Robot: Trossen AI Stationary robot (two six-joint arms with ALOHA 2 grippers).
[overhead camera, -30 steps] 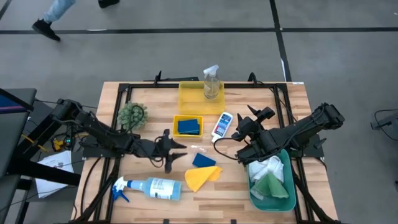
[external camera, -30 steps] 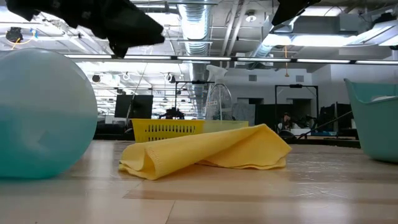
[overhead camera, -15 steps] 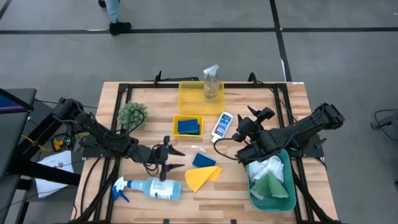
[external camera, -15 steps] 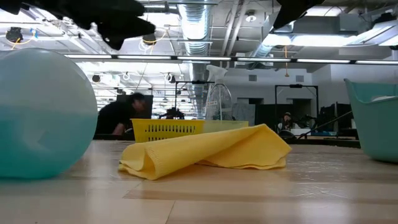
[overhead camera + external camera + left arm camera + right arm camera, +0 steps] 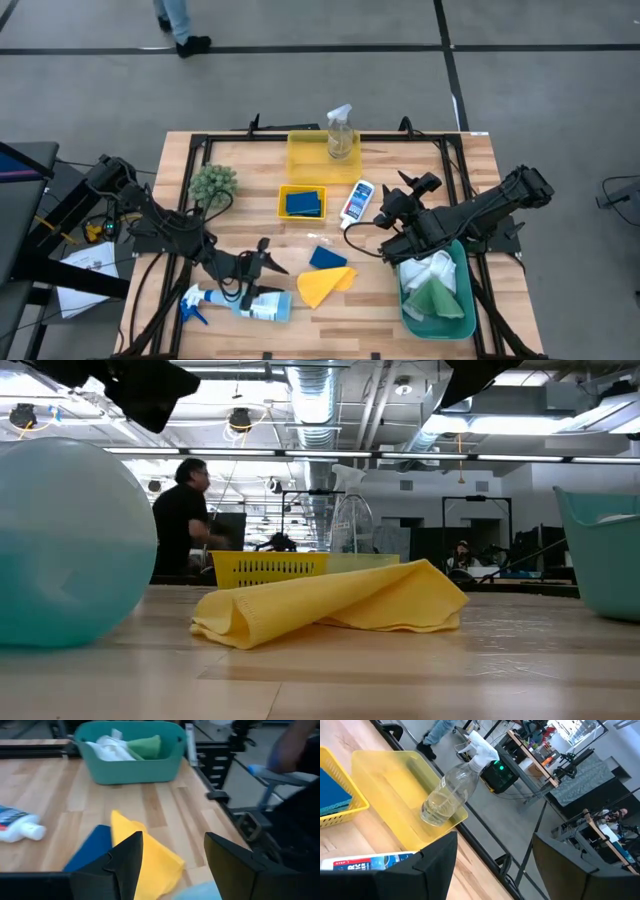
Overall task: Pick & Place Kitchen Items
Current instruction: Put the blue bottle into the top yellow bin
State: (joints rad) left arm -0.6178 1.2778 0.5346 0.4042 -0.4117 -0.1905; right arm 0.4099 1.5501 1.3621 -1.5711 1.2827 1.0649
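Left gripper (image 5: 262, 268), jaws apart and empty, hovers above the blue-white spray bottle (image 5: 245, 301); round body may roll under an off-centre pinch.

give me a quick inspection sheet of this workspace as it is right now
surface: wooden table, black frame rails.
job's things: clear spray bottle upright in yellow tray; blue sponge in small yellow basket; white bottle, loose sponge, yellow cloth; blue-white spray bottle lying down; white cloth and green cloth in teal bin.
clutter: green plant.
grippers: left gripper over the lying bottle, jaws open; right gripper near white bottle, open, empty.
cables: bundles at left arm base.
surroundings: person behind table.
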